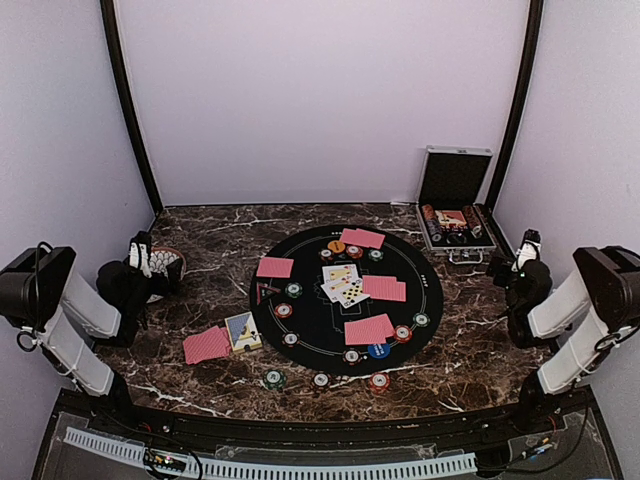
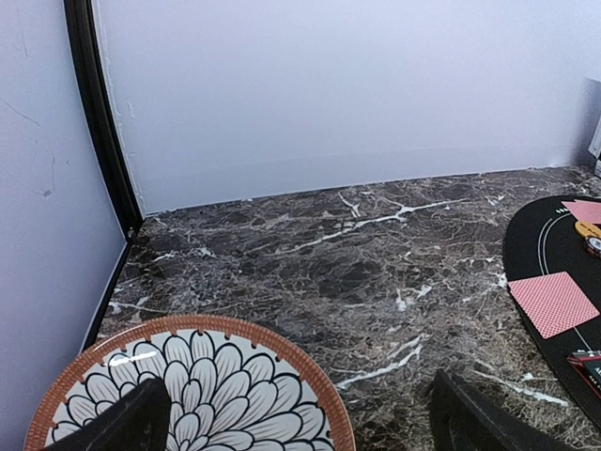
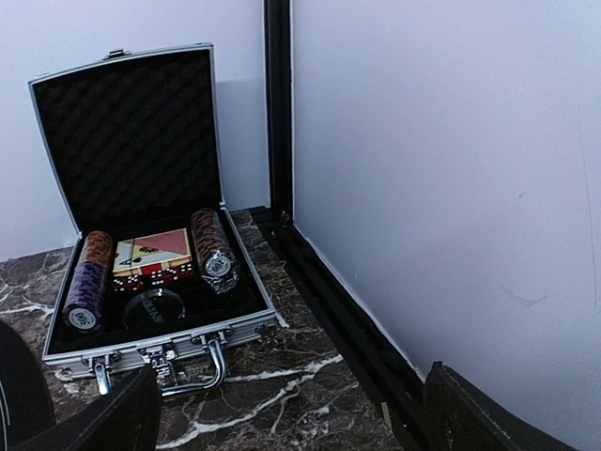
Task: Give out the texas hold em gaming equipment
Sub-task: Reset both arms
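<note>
Both my tools spread, empty: left tool at plate, right tool by case; careless swing could clip either.

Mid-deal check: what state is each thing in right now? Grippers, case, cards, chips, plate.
left gripper: open, holding nothing.
right gripper: open, holding nothing.
silver case: open, lid standing up.
centre cards: face up, overlapping.
red-backed cards: face down.
loose chips: lying flat, unstacked.
plate: flat on the table, visible part bare.
</note>
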Robot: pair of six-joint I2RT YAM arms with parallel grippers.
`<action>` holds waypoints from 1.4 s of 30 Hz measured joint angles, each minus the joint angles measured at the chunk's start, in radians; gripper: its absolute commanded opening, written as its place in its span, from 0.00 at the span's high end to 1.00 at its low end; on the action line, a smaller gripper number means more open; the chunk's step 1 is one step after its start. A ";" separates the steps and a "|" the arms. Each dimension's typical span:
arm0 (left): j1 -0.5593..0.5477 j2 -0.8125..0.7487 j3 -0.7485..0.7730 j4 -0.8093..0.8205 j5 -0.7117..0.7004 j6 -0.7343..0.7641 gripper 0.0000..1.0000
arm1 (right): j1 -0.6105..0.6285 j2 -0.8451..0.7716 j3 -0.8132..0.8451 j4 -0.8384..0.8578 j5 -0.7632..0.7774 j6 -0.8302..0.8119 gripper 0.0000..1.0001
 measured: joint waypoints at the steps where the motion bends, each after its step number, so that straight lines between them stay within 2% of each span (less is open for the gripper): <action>1: -0.001 0.000 0.004 -0.006 -0.006 -0.001 0.01 | -0.014 0.000 0.006 -0.007 -0.012 0.007 0.02; 10: -0.013 0.000 0.045 -0.069 -0.049 -0.002 0.01 | -0.033 0.000 0.008 -0.018 -0.061 0.031 0.02; 42: -0.013 0.000 0.045 -0.077 -0.056 -0.002 0.01 | -0.033 0.000 0.008 -0.018 -0.065 0.032 0.02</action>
